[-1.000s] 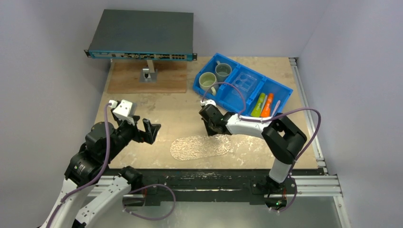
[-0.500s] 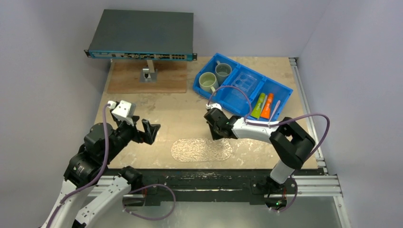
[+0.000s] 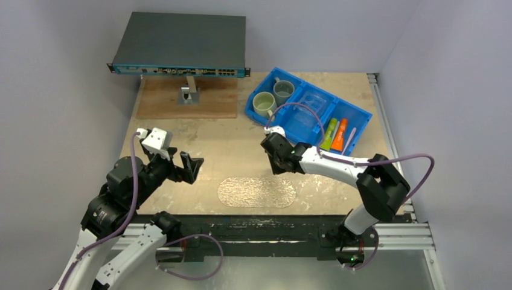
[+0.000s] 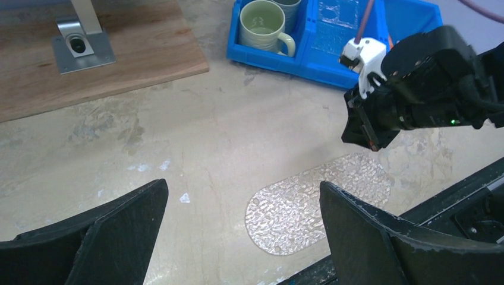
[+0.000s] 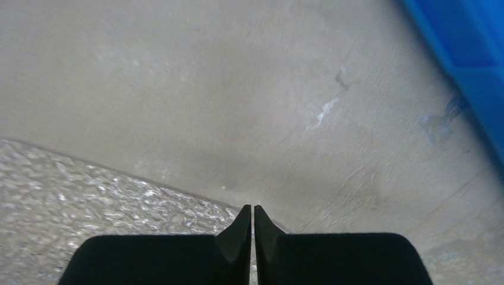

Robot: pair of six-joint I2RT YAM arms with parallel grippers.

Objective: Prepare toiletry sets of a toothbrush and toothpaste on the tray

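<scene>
Toothbrushes (image 3: 351,139), orange tube (image 3: 342,133) and green tube (image 3: 329,133) lie together in the end compartment of the blue bin (image 3: 250,109), toward the far right corner of the bench (image 3: 211,145) — none transferred yet. Tray (image 3: 256,191) sits at the near edge, reachable by both arms. Right gripper (image 5: 254,217) hovers over its far rim, jaws together, carrying nothing; left gripper (image 4: 242,189) — jaws wide apart — hangs clear toward the left edge.

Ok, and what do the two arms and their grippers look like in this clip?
Both the left arm and right arm pair black joint housings with white links, each trailed by a purple cable. A small white camera block sits on each wrist. The left gripper and right gripper have matte black, wedge-shaped fingers. A tiny green light shows on the right wrist.
</scene>
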